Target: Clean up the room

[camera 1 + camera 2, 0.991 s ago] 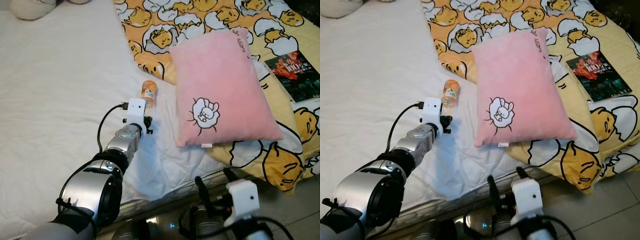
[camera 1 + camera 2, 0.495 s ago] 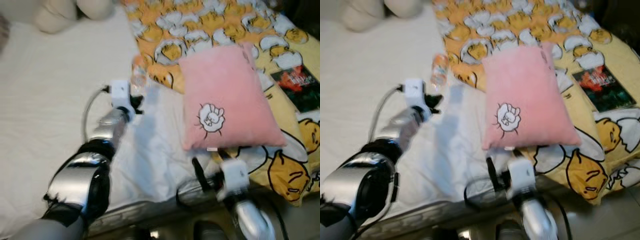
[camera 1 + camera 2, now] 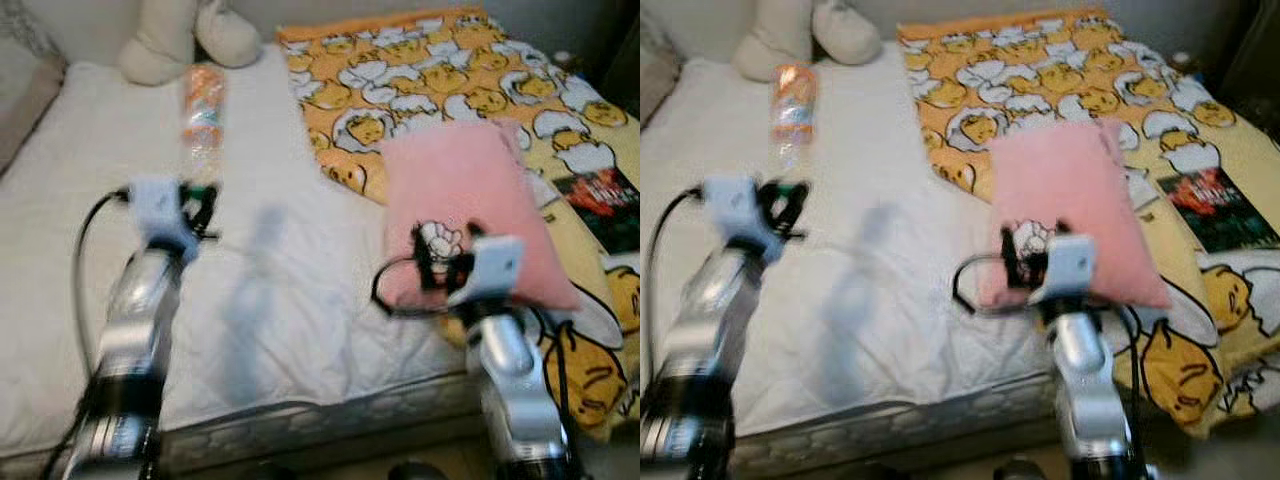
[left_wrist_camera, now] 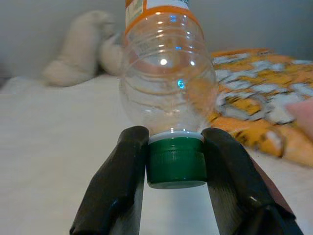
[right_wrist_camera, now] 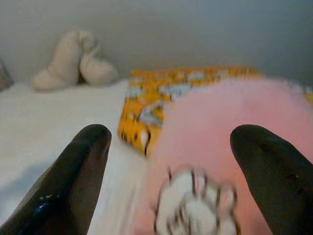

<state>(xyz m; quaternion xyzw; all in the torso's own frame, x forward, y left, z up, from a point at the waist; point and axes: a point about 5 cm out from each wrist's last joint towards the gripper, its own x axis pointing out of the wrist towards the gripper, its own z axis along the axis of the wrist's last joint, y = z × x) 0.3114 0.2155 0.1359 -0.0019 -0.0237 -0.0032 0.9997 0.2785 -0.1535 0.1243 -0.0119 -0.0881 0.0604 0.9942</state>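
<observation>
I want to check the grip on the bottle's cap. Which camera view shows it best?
The left wrist view: the left gripper has its two fingers clamped on the green cap of the bottle, sharp and close. The two eye views show the bottle blurred above the bed, the cap only a small green patch.

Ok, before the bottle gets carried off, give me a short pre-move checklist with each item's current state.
1. Left pincer shut on the bottle: ok, both fingers clamp the green cap.
2. Bottle clear of the bed: ok, it is raised above the white sheet, body pointing away from the wrist.
3. Cap screwed tight: cannot tell.
4. Bottle empty: ok as far as the clear body shows; the part under the orange label is hidden.
5. Right pincer free: ok, fingers spread, holding nothing, over the pink pillow.
6. Sharp head view for planning: not ok, both eye views are blurred.
</observation>
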